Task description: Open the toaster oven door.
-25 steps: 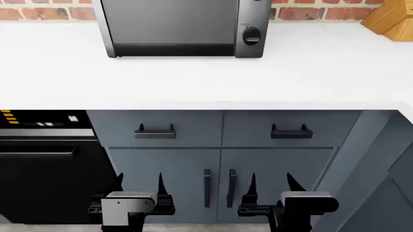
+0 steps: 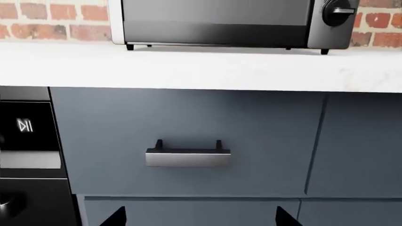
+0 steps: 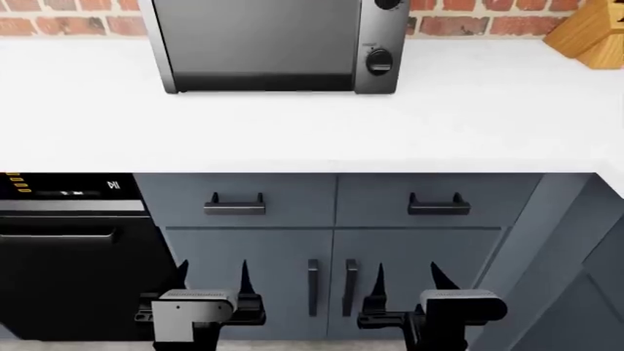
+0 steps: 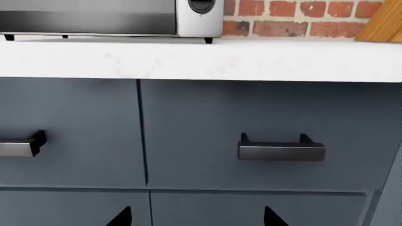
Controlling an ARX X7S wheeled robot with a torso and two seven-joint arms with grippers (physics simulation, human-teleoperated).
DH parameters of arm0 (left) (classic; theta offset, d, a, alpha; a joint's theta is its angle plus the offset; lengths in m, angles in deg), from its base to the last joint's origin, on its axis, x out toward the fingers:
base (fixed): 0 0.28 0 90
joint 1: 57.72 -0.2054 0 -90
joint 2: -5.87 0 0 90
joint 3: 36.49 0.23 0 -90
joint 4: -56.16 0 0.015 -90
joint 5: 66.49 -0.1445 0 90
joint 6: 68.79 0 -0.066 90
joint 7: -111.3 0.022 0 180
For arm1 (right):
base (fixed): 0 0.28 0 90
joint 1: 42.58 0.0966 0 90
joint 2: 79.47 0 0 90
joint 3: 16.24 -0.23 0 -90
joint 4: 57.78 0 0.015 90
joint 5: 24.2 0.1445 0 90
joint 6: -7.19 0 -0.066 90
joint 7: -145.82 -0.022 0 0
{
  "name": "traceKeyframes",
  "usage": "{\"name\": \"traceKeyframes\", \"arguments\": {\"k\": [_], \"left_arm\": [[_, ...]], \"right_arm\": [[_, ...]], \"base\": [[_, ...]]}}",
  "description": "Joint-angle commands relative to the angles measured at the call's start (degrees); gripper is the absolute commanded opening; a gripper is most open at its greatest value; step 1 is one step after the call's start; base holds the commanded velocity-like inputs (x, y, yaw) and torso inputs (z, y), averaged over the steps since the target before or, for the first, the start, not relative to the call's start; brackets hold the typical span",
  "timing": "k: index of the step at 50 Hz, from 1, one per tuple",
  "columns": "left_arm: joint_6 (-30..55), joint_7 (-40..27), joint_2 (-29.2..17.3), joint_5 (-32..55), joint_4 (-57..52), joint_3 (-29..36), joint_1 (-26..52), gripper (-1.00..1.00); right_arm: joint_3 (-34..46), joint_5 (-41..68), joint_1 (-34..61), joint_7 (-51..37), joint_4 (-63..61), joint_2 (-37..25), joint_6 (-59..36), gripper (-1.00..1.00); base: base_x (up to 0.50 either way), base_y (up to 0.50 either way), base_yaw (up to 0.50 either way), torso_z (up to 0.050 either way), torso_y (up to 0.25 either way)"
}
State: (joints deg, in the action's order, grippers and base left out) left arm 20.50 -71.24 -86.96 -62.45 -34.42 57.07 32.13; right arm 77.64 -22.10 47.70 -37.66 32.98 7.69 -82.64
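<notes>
The toaster oven [image 3: 278, 44] is a steel box at the back of the white counter, against the brick wall, with black knobs [image 3: 378, 61] on its right panel. Its door [image 3: 259, 36] is shut; the top and any handle are cut off by the frame. The oven also shows in the left wrist view [image 2: 226, 23] and the right wrist view [image 4: 107, 18]. My left gripper [image 3: 212, 274] and right gripper [image 3: 408, 276] are open and empty. They hang low in front of the blue-grey cabinet doors, far below the counter.
The white counter [image 3: 312, 124] has a front edge above two drawers with black handles [image 3: 234, 203] [image 3: 439, 203]. A black built-in oven [image 3: 69, 256] with an orange display stands at the left. A wooden knife block [image 3: 590, 33] sits at the counter's back right.
The head view has shifted slightly: the counter, toaster oven and cabinets sit a little lower in the frame. Both grippers hold about the same place and stay open.
</notes>
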Motion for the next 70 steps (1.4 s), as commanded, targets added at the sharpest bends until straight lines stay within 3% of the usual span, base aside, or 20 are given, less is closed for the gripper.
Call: {"name": "traceKeyframes", "arguments": {"k": [1, 10, 28, 39, 45, 55, 70], "left_arm": [[0.29, -0.94, -1.16, 1.80, -0.66, 1.22, -0.01, 1.00], [5.58, -1.85, -2.29, 2.94, -5.47, 1.90, 0.57, 1.00], [27.99, -2.93, -7.25, 7.43, -24.87, 1.80, 7.64, 1.00], [49.36, -3.14, -10.28, 15.68, -32.38, -2.65, 22.19, 1.00], [56.30, -2.78, -12.20, 18.31, -31.34, -5.19, 30.61, 1.00], [56.71, -1.33, -14.51, 17.23, -21.61, -4.15, 41.57, 1.00], [52.48, -0.72, -14.21, 13.61, -6.03, -0.27, 53.79, 1.00]], "right_arm": [[1.59, 0.67, 0.20, -1.39, -0.23, -1.10, -0.28, 1.00], [2.61, 0.85, 1.39, -1.86, -3.08, -2.20, -3.01, 1.00], [2.57, 1.51, 9.47, -2.22, -10.51, -5.30, -12.04, 1.00], [2.06, 3.96, 16.49, -0.60, -14.67, -7.44, -21.59, 1.00], [1.40, 5.14, 23.19, 0.70, -14.59, -9.27, -27.53, 1.00], [0.60, 5.81, 36.08, 2.77, -5.69, -11.88, -32.22, 1.00], [3.94, 2.95, 52.77, 4.40, 13.57, -12.30, -29.95, 1.00]], "base": [[0.00, 0.00, 0.00, 0.050, 0.000], [0.00, 0.00, 0.00, 0.050, 0.000], [0.00, 0.00, 0.00, 0.050, 0.000], [0.00, 0.00, 0.00, 0.014, 0.000], [0.00, 0.00, 0.00, 0.000, 0.000], [0.00, 0.00, 0.00, 0.000, 0.000], [0.00, 0.00, 0.00, 0.000, 0.000]]}}
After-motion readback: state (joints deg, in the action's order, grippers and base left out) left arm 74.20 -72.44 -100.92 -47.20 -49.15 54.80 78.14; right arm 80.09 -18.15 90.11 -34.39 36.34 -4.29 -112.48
